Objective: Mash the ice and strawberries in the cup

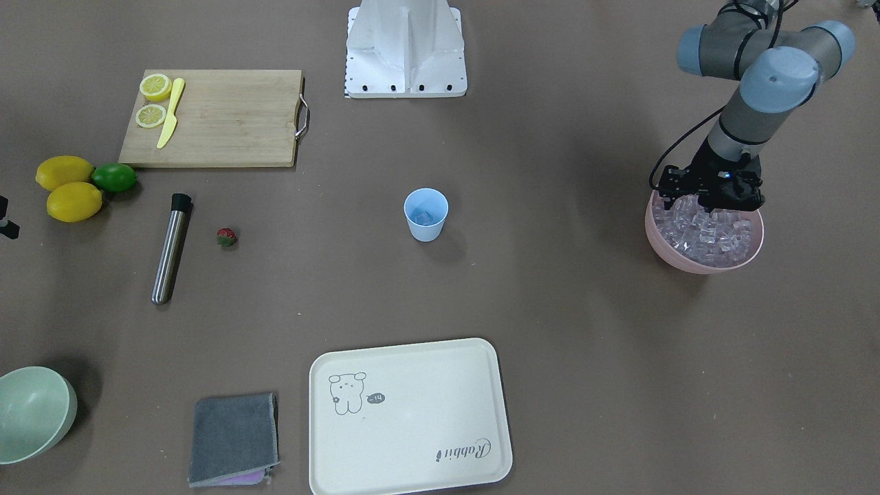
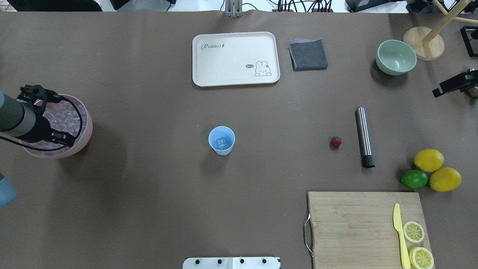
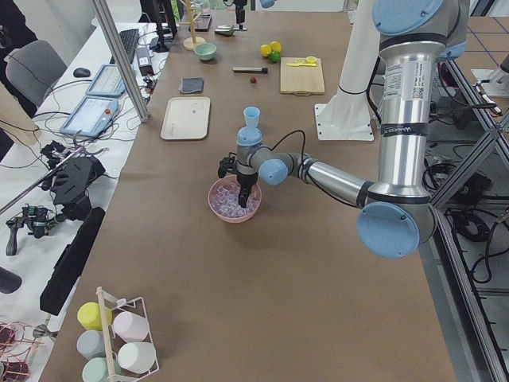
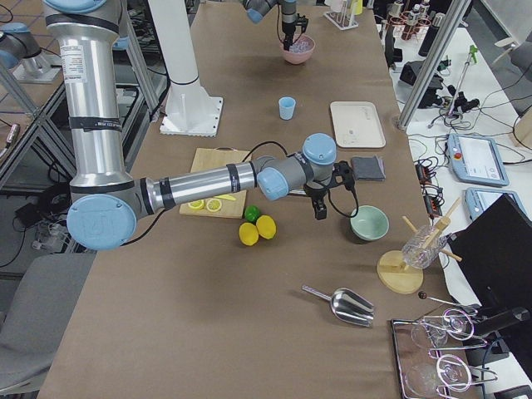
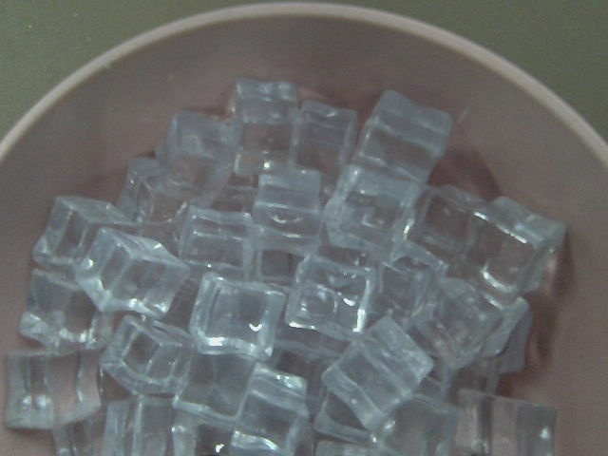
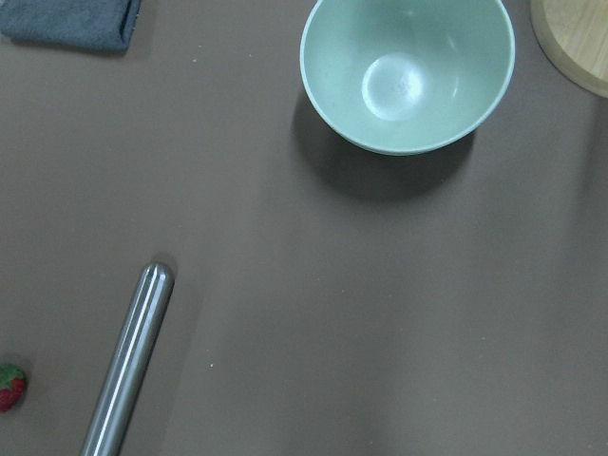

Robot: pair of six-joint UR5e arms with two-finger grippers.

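The light blue cup (image 1: 426,214) stands upright mid-table and also shows in the overhead view (image 2: 222,140), with one clear ice cube (image 2: 222,142) in it. Many ice cubes (image 5: 285,285) fill a pink bowl (image 1: 746,258). My left gripper (image 1: 711,199) points down into that bowl, just above the ice. Its fingers are mostly open. The small red strawberry (image 1: 226,237) lies on the table, also seen in the overhead view (image 2: 336,142). My right gripper (image 2: 453,86) hovers over the table near the pale green bowl (image 2: 396,56). It is open.
A steel muddler (image 1: 170,249) lies beside the strawberry. Two lemons (image 1: 69,187) and a lime (image 1: 114,177) sit by a cutting board (image 1: 227,120) with lemon slices and a yellow knife. A cream tray (image 1: 409,416) and a grey cloth (image 1: 234,436) lie on the far side.
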